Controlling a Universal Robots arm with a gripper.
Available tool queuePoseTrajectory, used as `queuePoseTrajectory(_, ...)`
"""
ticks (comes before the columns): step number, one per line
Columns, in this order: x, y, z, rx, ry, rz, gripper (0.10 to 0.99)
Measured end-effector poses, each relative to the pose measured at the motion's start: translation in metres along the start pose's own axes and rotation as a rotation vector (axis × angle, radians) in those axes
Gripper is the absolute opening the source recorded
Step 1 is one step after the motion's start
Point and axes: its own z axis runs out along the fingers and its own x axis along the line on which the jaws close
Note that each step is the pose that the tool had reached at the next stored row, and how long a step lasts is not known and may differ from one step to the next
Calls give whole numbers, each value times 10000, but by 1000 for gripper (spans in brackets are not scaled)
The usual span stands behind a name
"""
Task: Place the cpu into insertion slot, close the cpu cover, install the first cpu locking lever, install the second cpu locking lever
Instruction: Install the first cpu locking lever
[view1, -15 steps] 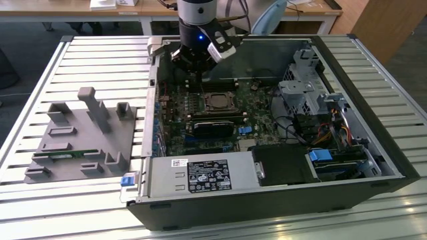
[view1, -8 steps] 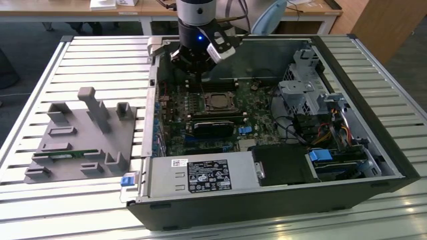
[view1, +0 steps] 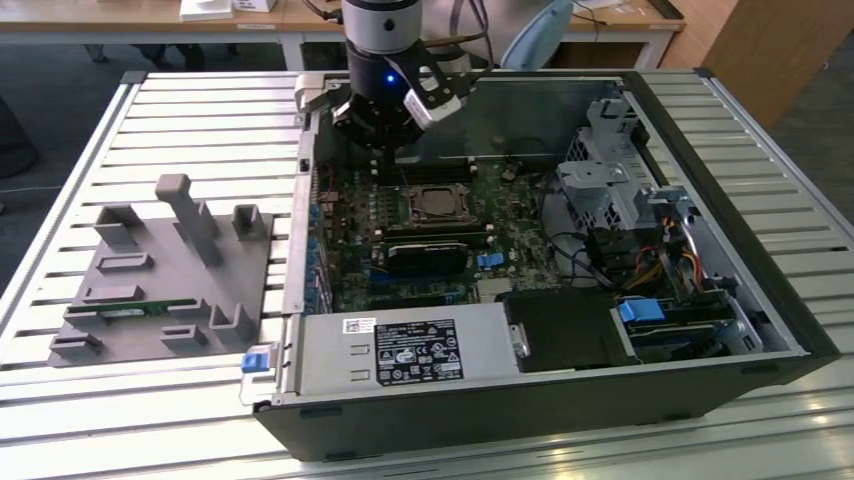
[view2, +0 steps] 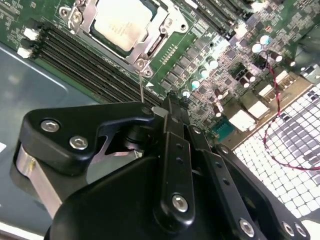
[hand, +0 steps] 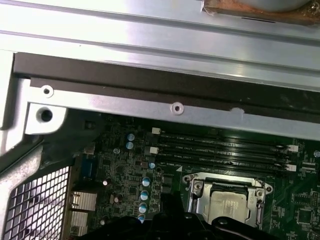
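Observation:
The cpu (view1: 434, 205) (view2: 122, 22) (hand: 230, 207) lies flat in its socket on the motherboard, silvery top up. The cpu cover (view2: 150, 47) (hand: 200, 192), a silvery metal frame, lies down around the chip. A thin wire locking lever (view2: 141, 87) stands up beside the socket's corner and disappears behind the gripper's linkage. My gripper (view1: 388, 165) (view2: 172, 100) hangs over the board just beyond the socket, towards the case's far wall. Its fingers are together, and I see nothing between them.
The open computer case (view1: 747, 200) holds a drive cage (view1: 607, 175), a long black block (view1: 434, 252) and a power supply (view1: 400, 350). Memory slots (view2: 90, 55) run beside the socket, and a red wire (view2: 280, 150) lies nearby. A grey fixture (view1: 160, 270) stands at the exterior view's left.

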Motion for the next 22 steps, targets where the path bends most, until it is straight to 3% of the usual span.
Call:
queuePoseTrajectory(6, -12, 84, 18, 0, -1, 4, 106)
queuePoseTrajectory(22, -218, 69, 28, 0, 0, 11, 106)
